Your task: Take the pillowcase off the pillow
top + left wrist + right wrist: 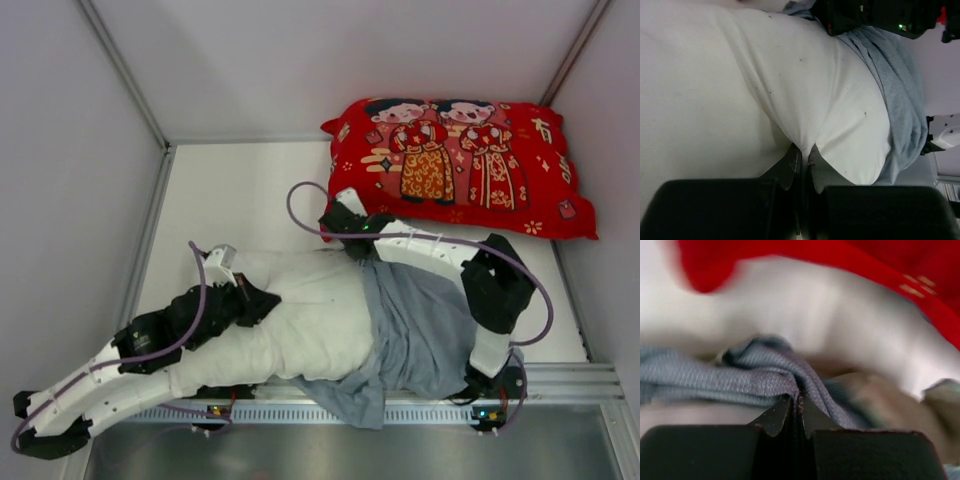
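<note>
A plain white pillow [300, 320] lies across the near part of the table, its left half bare. The blue-grey pillowcase [420, 335] is bunched over its right half, reverse side out. My left gripper [255, 297] is shut on a pinch of the pillow's white cloth [805, 145]. My right gripper [362, 250] sits at the pillowcase's far edge, shut on a fold of the blue-grey cloth [790, 377]. In the left wrist view the pillowcase [902, 95] drapes over the pillow's right side.
A red pillow [460, 165] printed with two cartoon figures lies at the back right, close behind my right gripper. Grey walls stand left and right. A metal rail [560, 385] runs along the near edge.
</note>
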You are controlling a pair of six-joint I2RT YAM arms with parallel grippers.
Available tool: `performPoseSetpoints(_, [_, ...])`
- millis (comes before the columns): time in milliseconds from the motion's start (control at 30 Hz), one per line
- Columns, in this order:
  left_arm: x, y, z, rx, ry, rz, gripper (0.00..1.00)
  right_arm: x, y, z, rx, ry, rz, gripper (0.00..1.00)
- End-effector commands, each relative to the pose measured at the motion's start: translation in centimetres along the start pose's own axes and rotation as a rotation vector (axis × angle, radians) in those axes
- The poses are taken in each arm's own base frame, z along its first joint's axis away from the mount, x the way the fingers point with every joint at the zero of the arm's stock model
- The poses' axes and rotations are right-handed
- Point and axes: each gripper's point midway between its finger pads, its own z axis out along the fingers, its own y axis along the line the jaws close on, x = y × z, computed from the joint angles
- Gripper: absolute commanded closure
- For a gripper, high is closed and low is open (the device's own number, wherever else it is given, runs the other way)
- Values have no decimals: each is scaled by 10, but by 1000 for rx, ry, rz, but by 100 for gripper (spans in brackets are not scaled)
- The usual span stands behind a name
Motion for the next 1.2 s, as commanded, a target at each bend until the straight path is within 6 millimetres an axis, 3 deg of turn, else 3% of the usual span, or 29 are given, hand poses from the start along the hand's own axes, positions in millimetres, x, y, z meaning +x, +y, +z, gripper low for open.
performPoseSetpoints(0, [-38,-11,-39,51,-106,-36,100,17,-114,-3,275,34,180,100])
performPoseSetpoints(67, [-55,-7,-60,36,-154,-46,100,28,-161,-13,341,34,285,100])
performPoseSetpoints(100, [-62,-4,-69,33,-181,-59,100,23,-181,-31,349,-13,354,100])
performPoseSetpoints(167, [-82,4,-94,4,-245,-78,100,32,-216,-43,393,-33,466,100])
performPoseSetpoints(200, [-90,7,-106,7,-275,-92,100,28,-231,-62,392,-97,527,100])
performPoseSetpoints(233, [-105,8,-124,18,-330,-117,100,27,-241,-71,397,-128,565,100])
performPoseSetpoints(300, [-113,19,-144,-1,-366,-121,100,23,-261,-94,389,-218,649,100])
performPoseSetpoints(333, [-126,21,-162,1,-416,-143,100,21,-265,-100,385,-241,668,100])
performPoseSetpoints(367, [-127,28,-170,-22,-419,-137,100,21,-271,-105,386,-255,690,100])
performPoseSetpoints(467, [-138,36,-197,-38,-468,-144,100,20,-274,-110,349,-270,713,100])
performPoseSetpoints(667, [-143,44,-221,-82,-515,-150,100,25,-274,-96,323,-234,734,100])
performPoseSetpoints(967, [-138,51,-221,-117,-501,-148,100,22,-285,-100,301,-259,777,100])
performPoseSetpoints(1100, [-136,50,-210,-143,-480,-143,100,9,-263,-100,149,-303,754,100])
performPoseSetpoints(1167, [-134,48,-199,-166,-463,-130,100,-1,-240,-103,26,-320,715,100])
